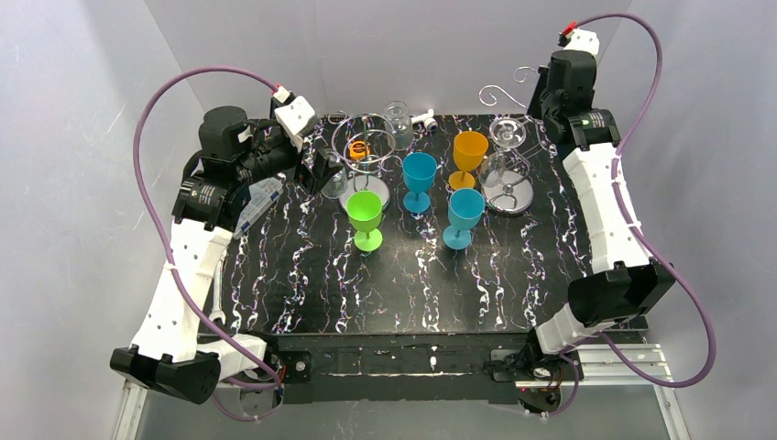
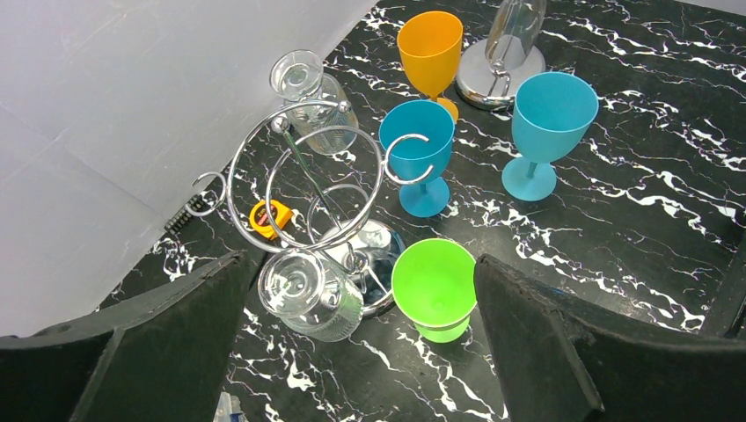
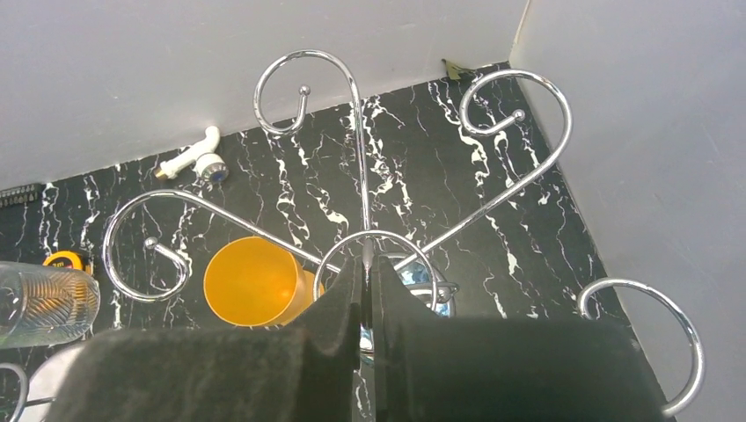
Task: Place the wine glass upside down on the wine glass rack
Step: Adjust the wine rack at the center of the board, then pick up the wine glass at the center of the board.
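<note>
Right gripper point(image 3: 366, 280): fingers pressed together at the hub of the wine glass rack point(image 1: 508, 195); cannot tell whether anything is pinched.
Left gripper point(image 2: 361, 303): spread wide, empty, above the loop-ring stand point(image 2: 303, 189) and the green goblet point(image 2: 434, 286).
Wine glass point(image 2: 517, 31): clear, on the rack, bowl downward over its round base.

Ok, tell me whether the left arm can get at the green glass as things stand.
Probably yes: the left hand is open and the green glass stands upright just ahead of it. A clear glass and wire stand sit close beside it.
</note>
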`<action>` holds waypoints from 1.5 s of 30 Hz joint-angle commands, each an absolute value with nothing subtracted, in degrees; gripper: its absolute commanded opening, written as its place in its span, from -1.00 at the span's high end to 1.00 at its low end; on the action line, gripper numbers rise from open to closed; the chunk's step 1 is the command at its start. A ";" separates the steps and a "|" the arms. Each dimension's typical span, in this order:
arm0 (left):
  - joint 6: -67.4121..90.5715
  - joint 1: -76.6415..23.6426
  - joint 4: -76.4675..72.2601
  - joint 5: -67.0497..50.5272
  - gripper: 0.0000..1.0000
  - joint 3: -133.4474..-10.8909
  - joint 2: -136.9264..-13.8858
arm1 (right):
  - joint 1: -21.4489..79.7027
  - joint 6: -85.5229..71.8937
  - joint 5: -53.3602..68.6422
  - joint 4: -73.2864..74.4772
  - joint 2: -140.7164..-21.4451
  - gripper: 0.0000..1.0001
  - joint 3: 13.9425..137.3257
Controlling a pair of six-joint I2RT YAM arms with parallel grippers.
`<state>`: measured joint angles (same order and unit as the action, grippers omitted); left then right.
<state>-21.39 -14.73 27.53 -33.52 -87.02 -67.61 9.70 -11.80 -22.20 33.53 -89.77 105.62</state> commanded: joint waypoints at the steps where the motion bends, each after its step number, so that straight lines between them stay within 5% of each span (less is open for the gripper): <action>1: -21.48 -14.43 28.77 -35.11 -0.96 -85.98 -65.52 | 11.63 -13.04 -28.05 31.07 -85.47 0.97 109.77; 14: -30.70 -20.82 38.18 -39.92 -0.97 -77.06 -64.97 | 11.78 -16.48 -33.48 35.99 -86.90 0.97 113.18; 33: -45.98 -29.18 38.02 -29.13 -0.92 -75.05 -77.68 | 11.78 -16.78 -34.14 37.71 -87.21 0.97 111.14; 35: -46.79 -29.60 37.11 -28.65 -0.81 -74.68 -78.45 | 11.78 -16.79 -33.78 37.51 -86.71 0.82 110.55; 40: -49.03 -31.01 36.49 -28.09 -0.62 -74.33 -80.38 | 11.78 -17.22 -32.34 37.95 -85.49 0.09 109.83; 45: -51.13 -32.37 36.34 -27.23 -0.39 -74.27 -82.64 | 11.78 -16.79 -31.71 38.36 -83.73 -0.20 109.81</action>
<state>-48.34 -31.38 36.21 -27.86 -74.63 -81.22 11.42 -16.60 -31.57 41.56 -87.41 109.69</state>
